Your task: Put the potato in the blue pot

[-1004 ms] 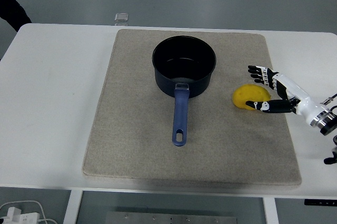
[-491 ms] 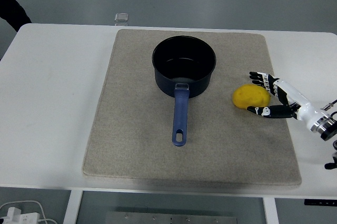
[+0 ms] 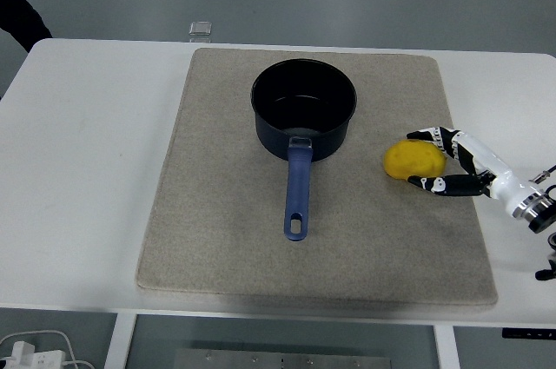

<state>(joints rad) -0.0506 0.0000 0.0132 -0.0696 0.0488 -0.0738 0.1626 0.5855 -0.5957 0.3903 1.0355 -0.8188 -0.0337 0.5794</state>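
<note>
The yellow potato [image 3: 407,160] lies on the beige mat [image 3: 217,213], to the right of the blue pot [image 3: 303,107]. The pot is empty, and its blue handle [image 3: 297,191] points toward the near edge. My right hand [image 3: 425,159] reaches in from the right edge and straddles the potato's right end. Its fingers [image 3: 427,134] sit just above the potato and the thumb [image 3: 428,183] just below, close to its surface. The potato still rests on the mat. The left arm is out of view.
A small clear object [image 3: 201,29] stands at the table's far edge behind the mat. A dark sleeve [image 3: 17,13] of a person shows at the top left. White cables [image 3: 35,352] lie below the table at the bottom left.
My right hand slid lower and slightly left, and its fingers came down toward the potato's top, narrowing the gap around it. The potato and the pot have not moved.
</note>
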